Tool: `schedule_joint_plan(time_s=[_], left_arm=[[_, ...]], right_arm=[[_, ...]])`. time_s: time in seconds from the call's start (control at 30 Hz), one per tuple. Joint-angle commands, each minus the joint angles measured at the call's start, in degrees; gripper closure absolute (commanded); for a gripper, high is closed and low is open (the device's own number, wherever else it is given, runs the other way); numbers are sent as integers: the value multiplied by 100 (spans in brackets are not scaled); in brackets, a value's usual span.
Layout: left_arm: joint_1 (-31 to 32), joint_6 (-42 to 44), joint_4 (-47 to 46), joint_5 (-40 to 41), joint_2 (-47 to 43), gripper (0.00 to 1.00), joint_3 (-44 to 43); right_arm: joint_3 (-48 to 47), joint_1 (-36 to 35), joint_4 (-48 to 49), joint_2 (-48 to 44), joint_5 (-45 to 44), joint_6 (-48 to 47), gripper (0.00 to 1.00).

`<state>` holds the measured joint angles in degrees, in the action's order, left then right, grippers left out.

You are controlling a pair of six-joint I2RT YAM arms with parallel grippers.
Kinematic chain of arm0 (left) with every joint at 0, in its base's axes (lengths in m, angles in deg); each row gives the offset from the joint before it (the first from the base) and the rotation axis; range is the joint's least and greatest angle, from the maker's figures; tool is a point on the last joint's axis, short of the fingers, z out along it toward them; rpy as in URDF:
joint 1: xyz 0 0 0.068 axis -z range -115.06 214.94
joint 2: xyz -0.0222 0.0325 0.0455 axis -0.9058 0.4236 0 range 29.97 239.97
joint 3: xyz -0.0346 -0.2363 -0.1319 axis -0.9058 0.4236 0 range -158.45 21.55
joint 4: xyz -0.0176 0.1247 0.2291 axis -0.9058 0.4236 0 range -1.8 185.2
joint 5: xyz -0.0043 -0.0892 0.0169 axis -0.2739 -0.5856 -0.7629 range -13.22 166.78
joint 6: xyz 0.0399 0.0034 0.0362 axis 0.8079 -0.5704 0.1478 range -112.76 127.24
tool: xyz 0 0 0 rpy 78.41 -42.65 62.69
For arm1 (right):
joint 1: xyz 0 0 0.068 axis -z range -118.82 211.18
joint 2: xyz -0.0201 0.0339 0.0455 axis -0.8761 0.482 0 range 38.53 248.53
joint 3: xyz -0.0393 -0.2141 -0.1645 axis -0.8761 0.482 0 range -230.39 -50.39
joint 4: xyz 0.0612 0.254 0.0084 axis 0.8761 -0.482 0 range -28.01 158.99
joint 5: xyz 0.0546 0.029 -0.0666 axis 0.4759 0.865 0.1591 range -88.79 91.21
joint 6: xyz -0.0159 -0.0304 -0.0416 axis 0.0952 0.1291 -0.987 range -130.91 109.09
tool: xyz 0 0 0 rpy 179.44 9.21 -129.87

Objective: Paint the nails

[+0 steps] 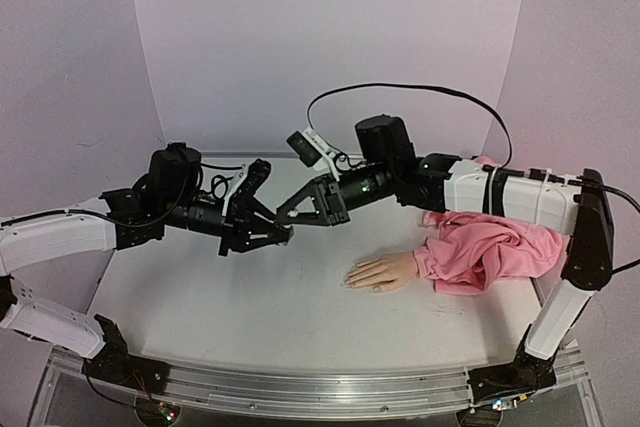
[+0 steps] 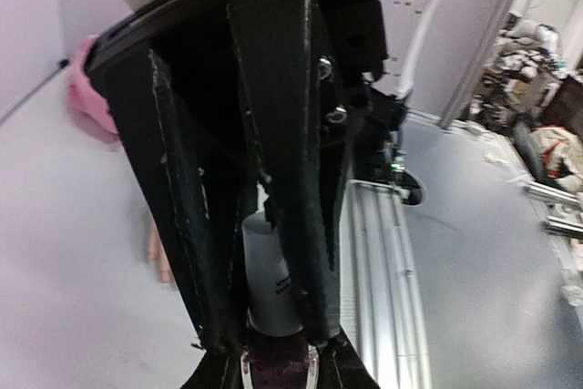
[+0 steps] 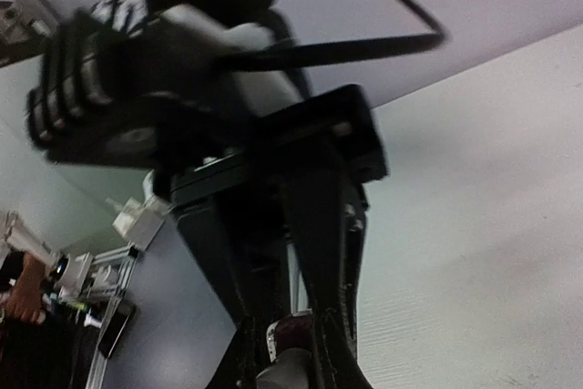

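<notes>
Setting: robotics lab, test cell. Plain pale backdrop panels (image 1: 330, 37) are enclosing a white table (image 1: 250, 317). An aluminium rail (image 1: 320, 387) is running along its near edge, carrying the arm bases (image 1: 120, 357). Beyond it, a grey floor (image 2: 483, 252) is stretching toward cluttered equipment (image 2: 547, 107) standing in the open room.

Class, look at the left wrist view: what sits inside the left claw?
A dark purple polish bottle, gripped by the left claw; the right claw pinches its white cap. Fingers cover the bottle's sides.
</notes>
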<state>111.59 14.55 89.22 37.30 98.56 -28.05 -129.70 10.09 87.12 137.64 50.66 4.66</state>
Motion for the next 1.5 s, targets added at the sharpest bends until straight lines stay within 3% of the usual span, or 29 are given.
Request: schedule_joint_plan(time_s=[0.0,0.13,0.2,0.27,0.33,0.4,0.47,0.53,0.7,0.9,1.17,1.47], left_arm=[[81,17,-556,-2799,215,100,-440],[87,252,-542,-1636,73,100,-261],[108,278,-546,-510,-28,100,-174],[181,382,-541,977,-110,100,-103],[318,762,-513,2497,-150,100,-39],[446,1031,-506,3649,-166,100,-1],[513,1132,-502,4326,-150,100,-3],[553,1166,-506,4622,-119,100,-34],[564,1028,-491,4965,-50,100,-101],[602,1013,-465,5090,33,100,-126],[617,983,-438,5208,41,100,-150],[617,915,-428,5127,10,100,-151]], right_arm=[[22,133,-160,-398,1943,-838,100],[129,147,-161,-631,1169,-907,100],[125,145,-161,-726,465,-782,99],[48,146,-174,-784,-751,-387,73],[63,151,-216,-853,-1985,8,61],[77,148,-222,-892,-2782,411,43],[53,143,-195,-858,-3096,764,32],[-121,145,-168,-710,-3025,1025,29],[-646,76,-197,-160,-3049,1600,28],[-1314,-181,-204,364,-3168,1584,28],[-1494,-249,-216,684,-3087,1752,57],[-1304,-249,-124,674,-3013,1805,71]])
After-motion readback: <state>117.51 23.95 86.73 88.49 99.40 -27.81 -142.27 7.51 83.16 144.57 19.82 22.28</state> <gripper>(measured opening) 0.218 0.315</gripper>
